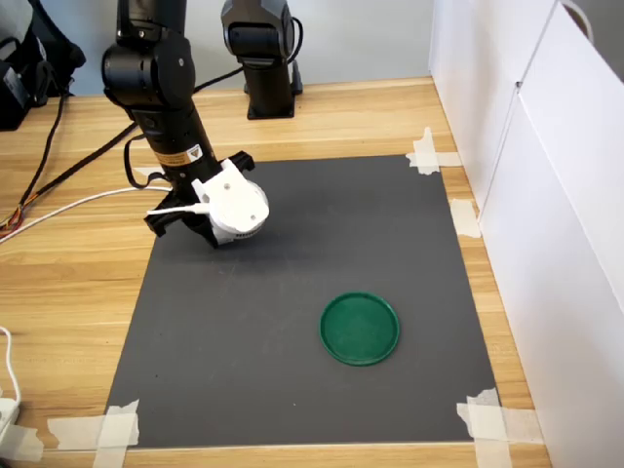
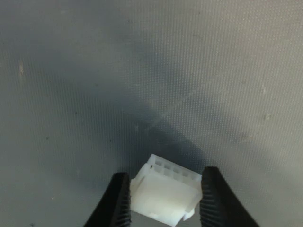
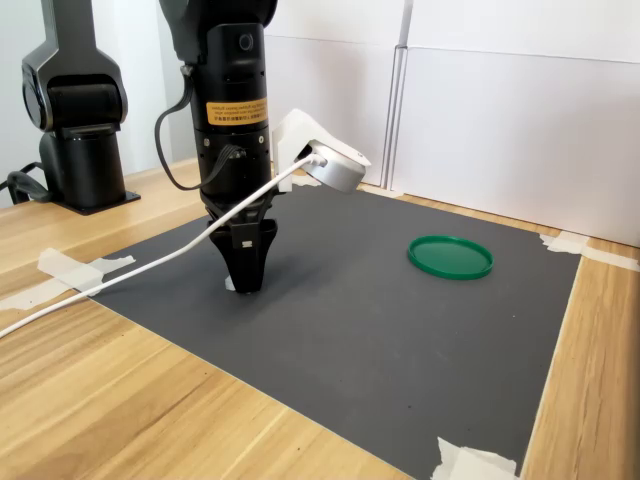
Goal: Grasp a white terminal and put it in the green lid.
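Wooden tabletop (image 1: 68,312) with a pale grain carries a dark grey mat (image 1: 322,292), finely textured and held at its corners by strips of white tape (image 1: 102,429). White panels (image 1: 546,195) stand along the first exterior view's right.

On the mat lies the green lid (image 1: 360,328), a flat, round, dark-green plastic disc with a low raised rim; in the second exterior view it sits at the right (image 3: 450,257). Nothing is inside it; its smooth floor is bare.

My arm (image 1: 161,88), black and glossy, stands over the mat's far left part in the first exterior view, well apart from the lid. A round white camera housing (image 1: 234,205) sits on my wrist, with a white cable (image 3: 150,265) trailing off across the wood. A second black robot base (image 1: 263,58) stands at the far edge of the table.

My gripper (image 2: 165,203) points straight down at the mat. In the wrist view its two black ribbed fingers (image 2: 118,203) stand a little apart with the white terminal (image 2: 165,191) between them, a small blocky piece of milky plastic with a row of square cavities along one face. Both fingers appear to press its sides, so I am closed on it. In the second exterior view my fingertips (image 3: 246,275) reach down to the mat's surface, and I cannot tell whether the terminal is lifted.
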